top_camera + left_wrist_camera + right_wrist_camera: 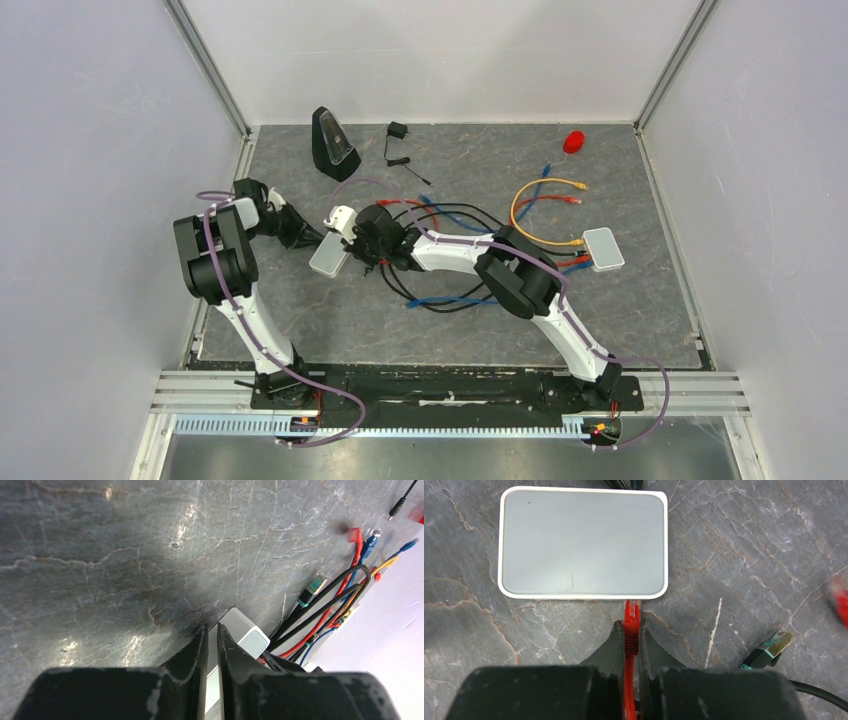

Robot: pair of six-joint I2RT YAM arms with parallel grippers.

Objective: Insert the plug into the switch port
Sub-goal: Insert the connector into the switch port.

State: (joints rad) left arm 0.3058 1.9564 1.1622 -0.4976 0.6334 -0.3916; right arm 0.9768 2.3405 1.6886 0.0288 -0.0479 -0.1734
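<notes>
Two arms meet at the left centre of the top view. The left gripper (pixel 212 637) is shut and braced against the side of the pale switch box (pixel 583 540), steadying it on the table (pixel 749 555). The right gripper (pixel 630 635) is pinched tight on the red plug (pixel 631 611), just behind its tip.

In the right wrist view the box fills the upper left. The plug sits at the box's lower edge, right of centre, its tip touching the rim. Its long axis runs straight up the frame, tip pointing up into that edge, with the red cable (pixel 626 700) trailing down.

Alignment looks done. The port is hidden, so I cannot tell whether the plug is seated. A final push and letting go likely remain.
</notes>
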